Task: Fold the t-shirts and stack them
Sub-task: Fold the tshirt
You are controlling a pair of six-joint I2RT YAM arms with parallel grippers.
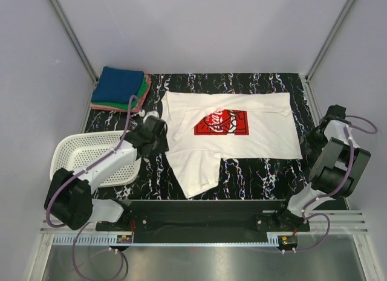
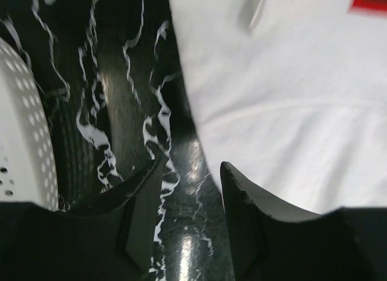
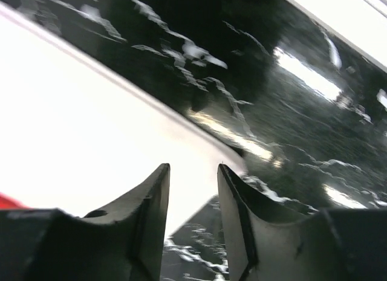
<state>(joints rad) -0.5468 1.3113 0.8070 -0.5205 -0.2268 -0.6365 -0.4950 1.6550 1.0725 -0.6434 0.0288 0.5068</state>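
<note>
White shirt (image 1: 260, 142) flat on the bench (image 1: 254, 172), my jaws at its two ends, both empty.

Shirt lies sideways mid-bench, red print (image 1: 221, 122) facing up, and one flap runs out toward the near edge on the left side. My left jaws sit low at the shirt's left edge. They stand moderately apart with only dark marbled bench showing between them, and the cloth is just beside the right-hand finger (image 2: 242, 202). My right jaws are at the shirt's right end, parted with a clear gap and gripping nothing. The cloth's edge passes under them. Folded shirts (image 1: 121, 87) are stacked at the far left corner, blue on top with green and pink below. The white mesh basket (image 1: 78, 149) sits on the left, next to my left arm.
</note>
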